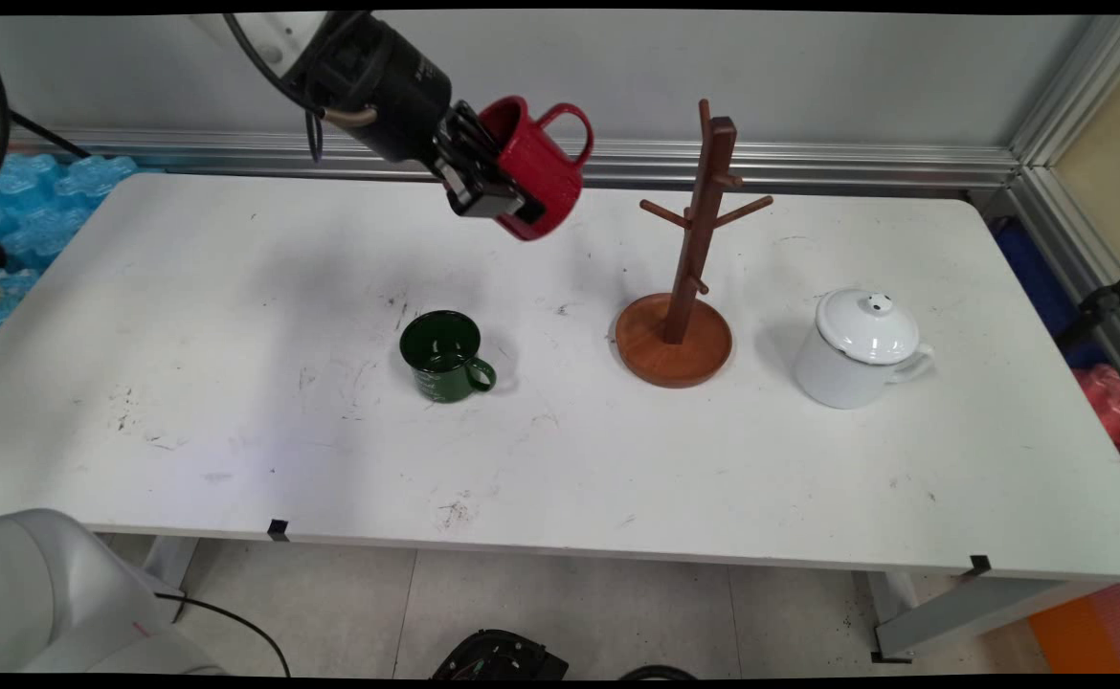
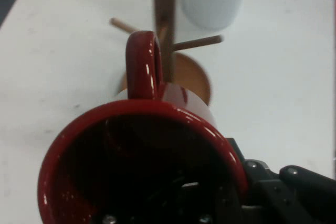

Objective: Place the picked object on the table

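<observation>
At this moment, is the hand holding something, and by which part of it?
Yes: the hand holds the red mug by its rim wall, opposite the handle, one finger inside. The mug is tilted, above the table.

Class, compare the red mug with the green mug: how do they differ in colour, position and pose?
The red mug is held in the air by the gripper, while the green mug stands on the table. The red mug is tilted; the green mug is upright. Both are empty and have one handle.

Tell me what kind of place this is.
Likely a robot lab: a bare white table framed by aluminium rails, and a pincer holding a red mug near a wooden mug tree.
</observation>
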Robot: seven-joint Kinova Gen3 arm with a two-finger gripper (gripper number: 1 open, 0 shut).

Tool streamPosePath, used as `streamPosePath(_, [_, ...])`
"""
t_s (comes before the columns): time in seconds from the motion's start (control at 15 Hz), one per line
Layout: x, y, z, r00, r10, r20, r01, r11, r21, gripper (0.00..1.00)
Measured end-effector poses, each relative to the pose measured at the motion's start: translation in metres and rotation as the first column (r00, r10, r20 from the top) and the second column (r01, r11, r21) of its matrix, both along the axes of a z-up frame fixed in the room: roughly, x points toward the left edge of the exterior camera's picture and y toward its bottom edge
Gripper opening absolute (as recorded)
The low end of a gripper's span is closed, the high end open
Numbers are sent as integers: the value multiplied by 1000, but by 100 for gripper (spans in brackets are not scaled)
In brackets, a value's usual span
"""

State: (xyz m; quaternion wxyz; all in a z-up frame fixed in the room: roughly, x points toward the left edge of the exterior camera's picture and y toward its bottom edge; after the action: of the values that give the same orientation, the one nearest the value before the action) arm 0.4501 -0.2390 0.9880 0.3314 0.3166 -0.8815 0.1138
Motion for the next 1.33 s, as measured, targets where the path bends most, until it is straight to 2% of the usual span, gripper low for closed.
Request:
streamPosePath(0.27, [11, -14, 1, 998, 13, 69, -12, 1000, -15, 0])
streamPosePath(0.6, [24, -34, -2, 987, 22, 162, -17, 999, -31, 0])
streamPosePath(1.0, [38, -62, -11, 958, 18, 285, -6, 999, -45, 0])
streamPosePath(1.33, [47, -85, -25, 925, -1, 379, 18, 999, -42, 0])
